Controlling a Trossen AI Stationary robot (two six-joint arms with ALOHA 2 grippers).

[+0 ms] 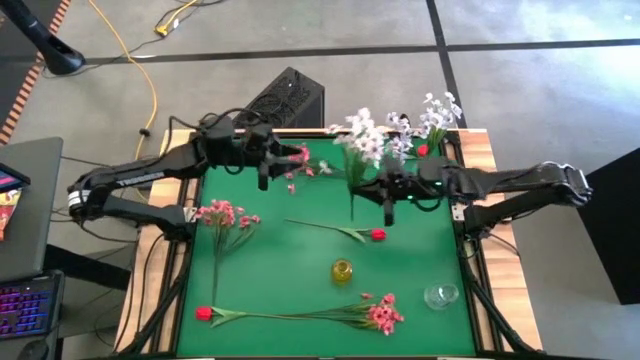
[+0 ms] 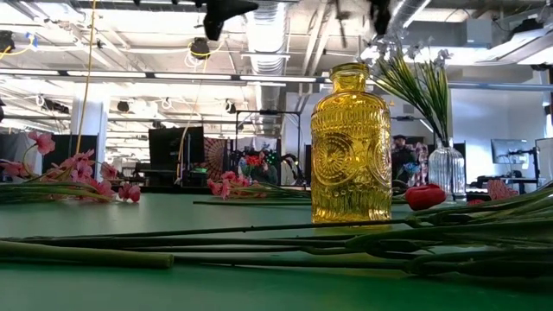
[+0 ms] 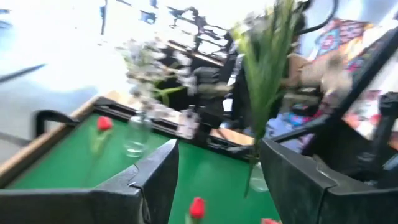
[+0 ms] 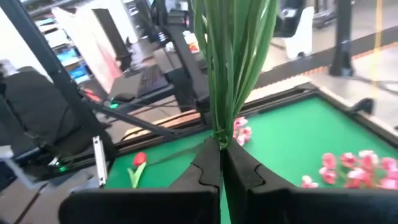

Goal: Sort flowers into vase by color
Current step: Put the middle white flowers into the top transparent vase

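Observation:
My right gripper (image 1: 388, 190) is over the table's far middle, shut on a white spray (image 1: 365, 138). My left gripper (image 1: 268, 165) hovers open at the far left, beside a pink spray (image 1: 300, 165) lying on the green mat. Its wrist view shows nothing between its fingers (image 3: 217, 180). More white flowers (image 1: 437, 110) stand in a clear vase at the far right corner. A yellow vase (image 1: 342, 270) stands upright at the near middle. Lying flat are a pink spray (image 1: 225, 214) at the left, a red bud (image 1: 377, 235) at the middle, and a pink spray (image 1: 384, 315) and red bud (image 1: 204, 313) near the front edge. My right gripper pinches the white spray's bundle of green stems (image 4: 219, 134) between its two fingers, with the fingers lying across the stems. The leaves and blossoms rise beyond the fingers and the stem's lower end (image 1: 352, 205) hangs free past them. The spray looks lifted clear of the mat.
A short clear glass (image 1: 441, 295) stands at the near right. Long stems (image 2: 259, 250) lie across the front of the mat. A wooden rim (image 1: 480, 150) frames the table. Free mat lies between the yellow vase and the far edge.

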